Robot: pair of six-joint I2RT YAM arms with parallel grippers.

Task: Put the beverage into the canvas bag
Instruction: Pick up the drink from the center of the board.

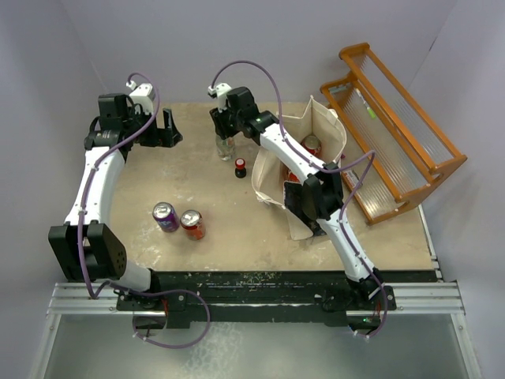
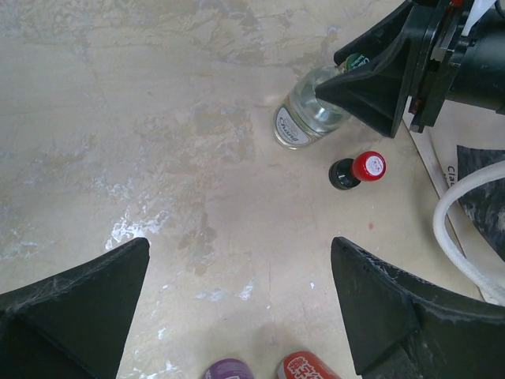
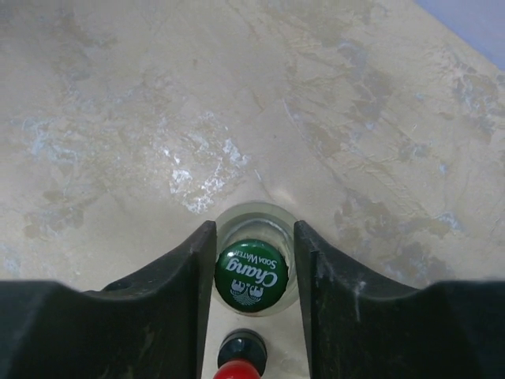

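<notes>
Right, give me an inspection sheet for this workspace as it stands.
Surface: mottled beige tabletop, scuffed white in patches.
Job's things: cream canvas bag standing open with a red can inside; clear glass bottle with green cap upright on the table.
Clutter: purple can, orange-red can, small dark bottle with red cap.
Grippers: left gripper fingers wide open, holding nothing; right gripper fingers flanking the green cap, contact unclear.
Cables: purple cables looped along both arms.
Surroundings: orange wooden rack right of the bag.
</notes>
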